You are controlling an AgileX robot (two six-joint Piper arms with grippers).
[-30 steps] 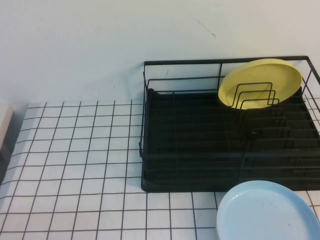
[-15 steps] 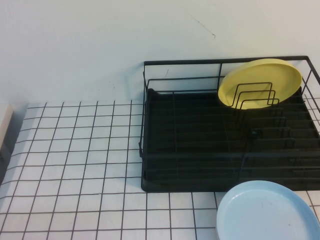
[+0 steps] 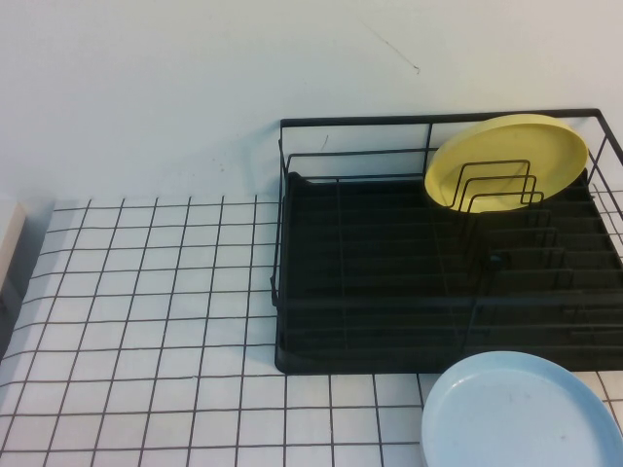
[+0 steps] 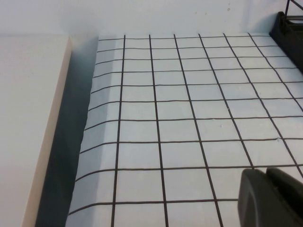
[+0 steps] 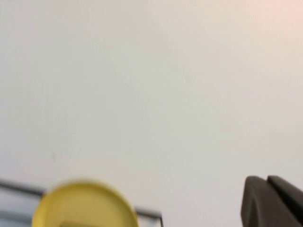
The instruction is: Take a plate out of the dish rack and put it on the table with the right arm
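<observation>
Little of the robot's body is shown. The left gripper [image 4: 273, 196] is seen as two dark, matte, rounded finger pieces (a thin seam is visible between them) at the lower right of the frame. The right gripper [image 5: 272, 201] is seen likewise: black, smooth-edged, unmarked, lower right.

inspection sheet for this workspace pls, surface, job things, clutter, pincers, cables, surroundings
surface: white gridded table
job things: yellow plate stands tilted in the wire loops at the far right of the black rack
clutter: blue plate lies flat on the table in front of the rack
pincers: left pincer above bare table, right pincer faces the wall; neither shows in the high view
cables: nothing seen
surroundings: white wall, pale ledge beside the table
</observation>
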